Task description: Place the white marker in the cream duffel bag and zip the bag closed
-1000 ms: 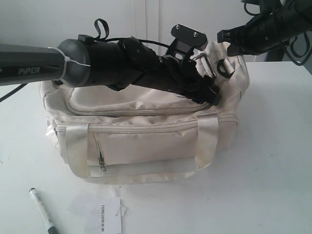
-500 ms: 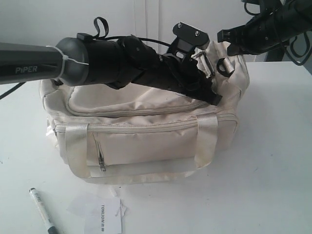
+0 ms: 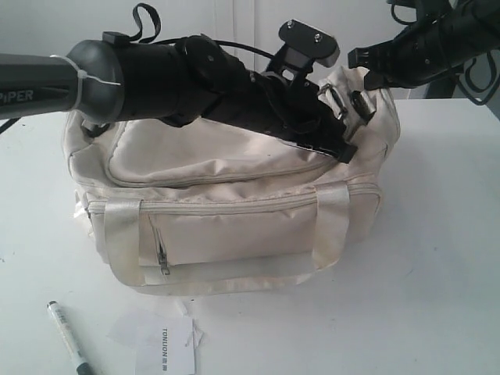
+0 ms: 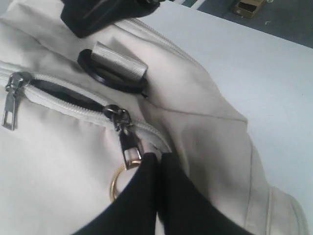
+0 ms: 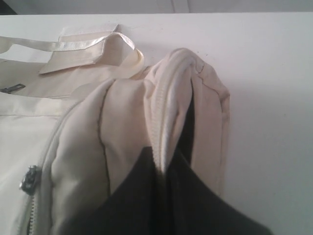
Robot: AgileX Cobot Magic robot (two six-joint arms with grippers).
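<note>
Left pincer (image 4: 159, 159): black fingers (image 4: 186, 200) pressed together with no gap between them, tips down against the cream duffel bag (image 3: 234, 226) at its curved top zipper. Just beside the tips, touching one finger: a silver zipper pull (image 4: 130, 147) with a gold ring (image 4: 114, 182) partly hidden behind that finger. The pull is not actually nipped; cannot tell whether the ring is.

Further from the tips along the zipper: a short open stretch showing dark lining, ending at a second slider (image 4: 13, 85) with its tab hanging down. Beyond the tips, near the bag's end: a dark ring (image 4: 105, 78) threaded through a silvery strap loop.

Right pincer (image 5: 166, 164): clamped on the bag itself. Grips a raised fold of cream fabric and zipper tape at the bag's end, the fold standing up between the two fingers. In the exterior view, reaches in from above that same end, close to the left pincer's wrist.

As for the white marker (image 3: 69, 337): lies flat on the table (image 3: 437, 234), outside the bag, well apart from both pincers and across the bag from them, down at the bag's front side. Just beside it, not touching: a white paper tag (image 3: 164, 349) with dark print.
</note>
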